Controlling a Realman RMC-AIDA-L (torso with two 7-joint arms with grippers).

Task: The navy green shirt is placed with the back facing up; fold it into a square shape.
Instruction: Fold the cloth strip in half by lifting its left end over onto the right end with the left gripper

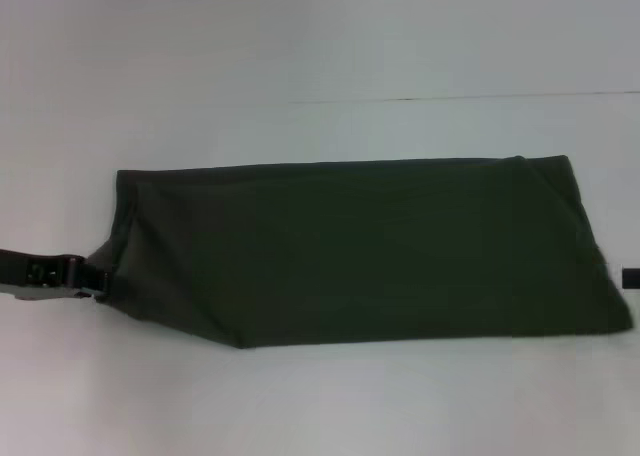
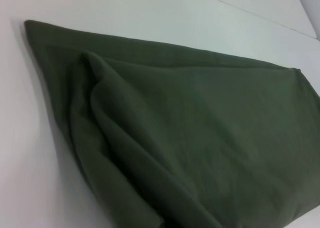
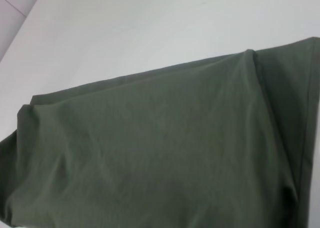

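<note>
White counter (image 1: pixel 320 406) runs out on every side of me, bare and pale, with a thin seam line across its far part. On it lies the navy green shirt (image 1: pixel 370 251), already doubled into a long band that stretches across most of my view, its far edge straight and its near edge slanting. My left tool (image 1: pixel 100 279) is down at the shirt's left end, touching the cloth where it rises in a soft ridge; it looks pinched on that corner, though I cannot tell for sure how its jaws stand. My right tool (image 1: pixel 631 278) shows only as a dark sliver at the frame's edge, just beside the right end of the shirt, and I cannot tell its state either. As I judge it, the long folds are done and the end-to-end fold is due. The trouble I expect: the left wrist view shows loose layers bunched and rolling over each other at my end, so if I hold only the top layer, the lower ones will drag and the fold will come out crooked. Uneven lifting between my two arms would skew the band and spoil the square
</note>
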